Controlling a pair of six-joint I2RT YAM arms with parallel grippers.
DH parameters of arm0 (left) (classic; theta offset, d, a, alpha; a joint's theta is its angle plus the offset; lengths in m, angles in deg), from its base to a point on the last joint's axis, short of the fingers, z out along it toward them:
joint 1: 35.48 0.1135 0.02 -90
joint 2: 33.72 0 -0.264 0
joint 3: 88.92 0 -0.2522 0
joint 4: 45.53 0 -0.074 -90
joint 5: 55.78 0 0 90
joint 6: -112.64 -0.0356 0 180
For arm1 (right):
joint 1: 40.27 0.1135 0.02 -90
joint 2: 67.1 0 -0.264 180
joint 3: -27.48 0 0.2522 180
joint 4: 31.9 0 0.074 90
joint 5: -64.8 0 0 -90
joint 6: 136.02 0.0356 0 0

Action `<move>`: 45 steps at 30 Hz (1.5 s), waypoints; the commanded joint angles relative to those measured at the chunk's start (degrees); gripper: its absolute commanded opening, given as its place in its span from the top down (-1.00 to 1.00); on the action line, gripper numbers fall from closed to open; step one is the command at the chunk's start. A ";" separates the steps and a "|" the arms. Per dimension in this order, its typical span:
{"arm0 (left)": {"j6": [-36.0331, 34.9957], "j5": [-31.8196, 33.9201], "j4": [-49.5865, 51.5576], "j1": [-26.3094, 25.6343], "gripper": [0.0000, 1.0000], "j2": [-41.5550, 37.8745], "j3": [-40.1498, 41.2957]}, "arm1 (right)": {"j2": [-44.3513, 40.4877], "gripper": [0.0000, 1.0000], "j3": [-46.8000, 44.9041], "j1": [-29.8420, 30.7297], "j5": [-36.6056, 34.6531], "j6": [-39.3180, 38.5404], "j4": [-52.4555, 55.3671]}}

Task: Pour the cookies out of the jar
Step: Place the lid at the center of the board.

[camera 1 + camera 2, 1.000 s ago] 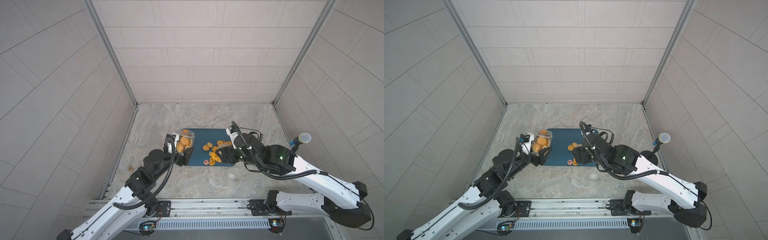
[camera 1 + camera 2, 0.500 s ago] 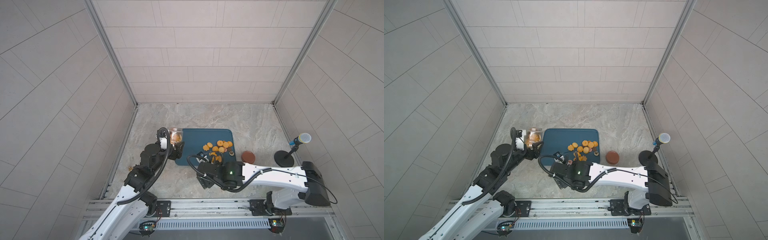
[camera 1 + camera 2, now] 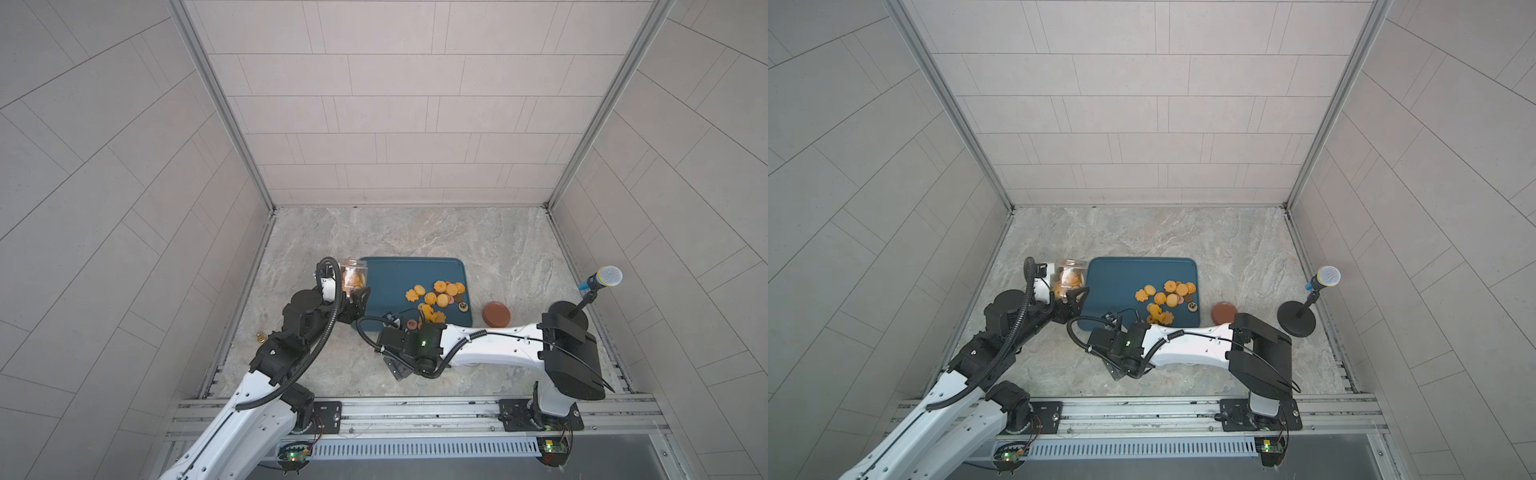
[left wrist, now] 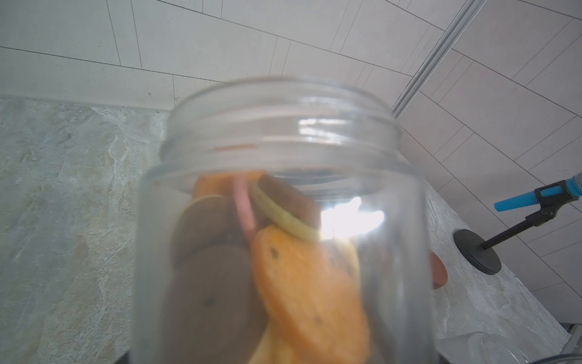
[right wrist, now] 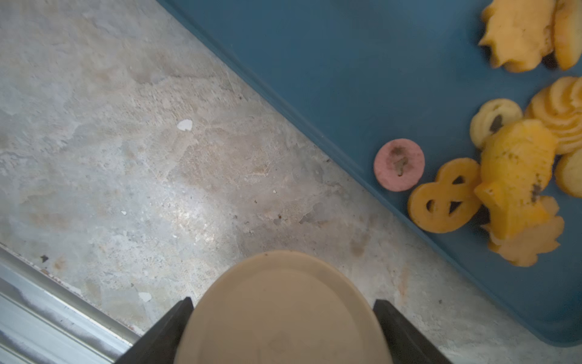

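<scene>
A clear jar stands mouth up at the left edge of the blue tray, with my left gripper shut on it. Brown, orange and pink cookies sit inside it, filling the left wrist view and hiding the jaws. More cookies lie on the tray's right part. My right gripper hangs low over the table in front of the tray, shut on a beige round disc.
A brown lid lies on the table right of the tray. A microphone on a black stand is at the far right. A small gold object lies by the left wall. A metal rail runs along the front.
A second ago the jar was held higher over the tray's left part and the right arm reached over the cookies. Since half a second ago the right arm has shifted a little to the left.
</scene>
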 commanded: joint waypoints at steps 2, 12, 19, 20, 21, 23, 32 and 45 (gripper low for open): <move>-0.07 0.04 -6.15 0.01 1.00 -1.67 -0.96 | 1.44 0.83 0.90 -0.65 -0.08 0.70 -0.48; -0.07 -0.13 -5.88 -0.01 1.00 -2.16 -0.96 | 1.40 0.21 0.72 -0.75 -0.53 3.03 3.89; -0.01 -0.09 -5.91 -0.10 1.00 -2.55 -0.87 | -2.13 0.20 -1.82 -1.09 -3.23 5.87 6.67; 0.04 -0.13 -6.03 -0.06 1.00 -2.55 -0.87 | -2.16 0.12 -2.09 -1.34 -2.78 5.91 6.41; 0.00 -0.11 -6.04 -0.06 1.00 -2.55 -0.87 | -1.75 -0.05 -2.10 -1.53 -2.40 5.87 6.48; 0.03 -0.01 -6.02 -0.07 1.00 -2.64 -0.87 | -1.21 -0.41 -1.71 -1.79 -1.77 5.72 6.82; 0.21 0.18 -5.76 -0.06 1.00 -2.99 -0.86 | -1.04 -0.80 -1.72 -1.76 -1.92 5.80 7.02; 0.57 -0.27 -5.70 -0.11 1.00 -2.83 -0.78 | -2.53 -1.00 -1.16 -1.65 -3.16 5.59 7.56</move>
